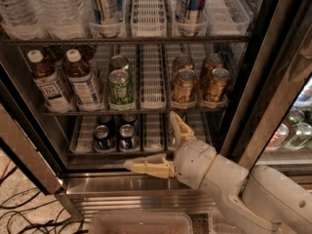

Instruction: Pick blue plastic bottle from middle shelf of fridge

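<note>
Gripper spread wide and empty, low in front of the fridge.
Blue plastic bottle, with brown drink, white cap and pale blue label, stands left on the middle shelf, beside the green cans.

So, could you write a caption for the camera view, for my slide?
Open gripper low before the fridge, below the middle shelf holding the blue plastic bottle.

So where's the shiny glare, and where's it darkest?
Camera view: light glints off the gold cans and the steel base; the lower shelf looks dimmest; the pale gripper, open below the middle shelf, is well lit.
</note>
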Robot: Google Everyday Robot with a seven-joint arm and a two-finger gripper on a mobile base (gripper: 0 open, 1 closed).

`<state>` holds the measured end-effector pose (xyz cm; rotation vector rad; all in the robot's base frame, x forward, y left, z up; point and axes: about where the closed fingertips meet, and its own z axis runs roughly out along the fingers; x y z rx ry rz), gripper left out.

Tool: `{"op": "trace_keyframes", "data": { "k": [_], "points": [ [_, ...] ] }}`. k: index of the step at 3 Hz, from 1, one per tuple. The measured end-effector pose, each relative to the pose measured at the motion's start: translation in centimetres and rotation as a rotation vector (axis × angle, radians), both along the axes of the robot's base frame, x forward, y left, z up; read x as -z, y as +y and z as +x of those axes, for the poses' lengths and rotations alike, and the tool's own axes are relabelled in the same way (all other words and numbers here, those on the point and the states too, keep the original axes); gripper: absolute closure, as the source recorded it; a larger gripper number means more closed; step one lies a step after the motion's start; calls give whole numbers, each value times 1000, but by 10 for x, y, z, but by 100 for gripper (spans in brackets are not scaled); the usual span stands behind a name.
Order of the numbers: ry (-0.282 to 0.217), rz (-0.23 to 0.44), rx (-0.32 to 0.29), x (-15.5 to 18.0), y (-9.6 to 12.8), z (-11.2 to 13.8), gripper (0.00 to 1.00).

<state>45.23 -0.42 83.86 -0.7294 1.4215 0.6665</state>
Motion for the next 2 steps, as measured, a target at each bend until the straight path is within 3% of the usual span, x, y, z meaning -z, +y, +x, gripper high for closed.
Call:
{"op": "trace_keyframes", "data": {
  "k": [1,2],
  "points": [
    [0,-1,-1,0,0,0,0],
    [50,23,-27,4,-2,-7,0]
  ]
}}
